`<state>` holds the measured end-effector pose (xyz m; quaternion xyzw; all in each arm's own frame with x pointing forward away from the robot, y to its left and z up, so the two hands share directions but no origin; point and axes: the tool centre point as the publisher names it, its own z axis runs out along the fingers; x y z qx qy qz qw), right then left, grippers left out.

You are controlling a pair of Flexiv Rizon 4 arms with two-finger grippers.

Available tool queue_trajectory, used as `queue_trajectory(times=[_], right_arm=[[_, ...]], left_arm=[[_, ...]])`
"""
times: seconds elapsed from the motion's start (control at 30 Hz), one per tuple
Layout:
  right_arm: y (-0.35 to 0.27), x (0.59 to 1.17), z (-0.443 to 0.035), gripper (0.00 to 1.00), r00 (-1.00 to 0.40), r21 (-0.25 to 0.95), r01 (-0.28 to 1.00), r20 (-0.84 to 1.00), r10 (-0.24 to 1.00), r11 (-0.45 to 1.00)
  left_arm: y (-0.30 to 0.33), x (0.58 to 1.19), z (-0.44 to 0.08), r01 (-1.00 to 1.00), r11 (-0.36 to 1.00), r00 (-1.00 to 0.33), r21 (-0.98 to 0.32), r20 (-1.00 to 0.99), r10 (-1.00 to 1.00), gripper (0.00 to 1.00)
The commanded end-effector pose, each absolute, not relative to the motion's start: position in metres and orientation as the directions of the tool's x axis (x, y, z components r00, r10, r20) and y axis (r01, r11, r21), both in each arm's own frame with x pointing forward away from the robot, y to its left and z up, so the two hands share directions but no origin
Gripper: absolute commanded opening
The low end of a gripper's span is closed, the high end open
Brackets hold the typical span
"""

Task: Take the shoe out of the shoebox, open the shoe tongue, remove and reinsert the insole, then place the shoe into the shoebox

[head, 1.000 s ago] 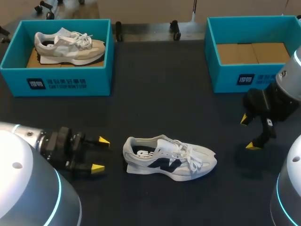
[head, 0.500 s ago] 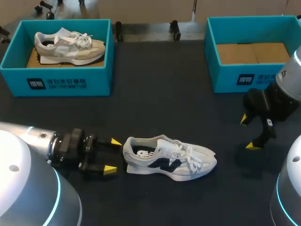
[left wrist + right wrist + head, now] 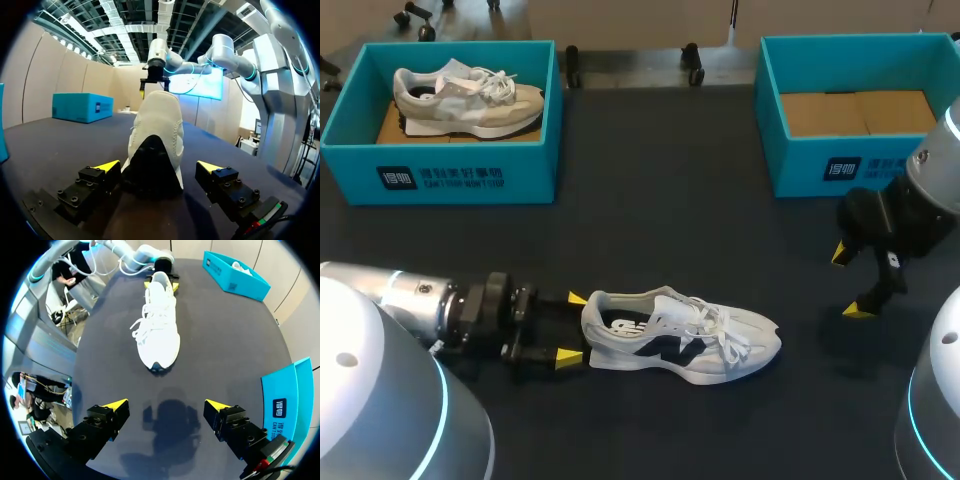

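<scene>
A white and black shoe [image 3: 680, 337] lies on its sole in the middle of the dark table, heel toward my left arm. My left gripper [image 3: 572, 327] is open at table height, a yellow tip on each side of the heel [image 3: 152, 162]; whether they touch it I cannot tell. My right gripper [image 3: 851, 282] hangs open above the table to the right of the shoe's toe [image 3: 159, 362], nothing between its fingers. The open teal shoebox [image 3: 840, 165] at the back right shows only its cardboard floor.
A second teal box [image 3: 450, 175] at the back left holds a beige and white shoe [image 3: 465, 98]. Bare dark tabletop [image 3: 660, 210] lies between the two boxes and the shoe.
My left gripper has slid right along the table until its open fingers flank the shoe's heel. The right arm and the shoe have stayed put.
</scene>
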<state>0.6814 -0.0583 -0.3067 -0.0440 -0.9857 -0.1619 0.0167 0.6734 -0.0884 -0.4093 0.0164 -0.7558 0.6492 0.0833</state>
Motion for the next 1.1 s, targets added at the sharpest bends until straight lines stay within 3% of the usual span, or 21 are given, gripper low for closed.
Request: queue_trajectory(times=[0.03, 1.1], right_arm=[[-0.058, 0.68, -0.307, 1.0, -0.996, 0.316, 0.093, 0.045, 0.083, 0.944], [-0.058, 0.68, -0.307, 1.0, -0.996, 0.316, 0.093, 0.045, 0.083, 0.944]], left_arm=[[-0.096, 0.673, -0.409, -0.133, 0.164, -0.986, -0.977, 0.147, 0.079, 1.0], [-0.125, 0.68, -0.418, -0.117, 0.192, -0.983, -0.974, 0.141, 0.116, 1.0]])
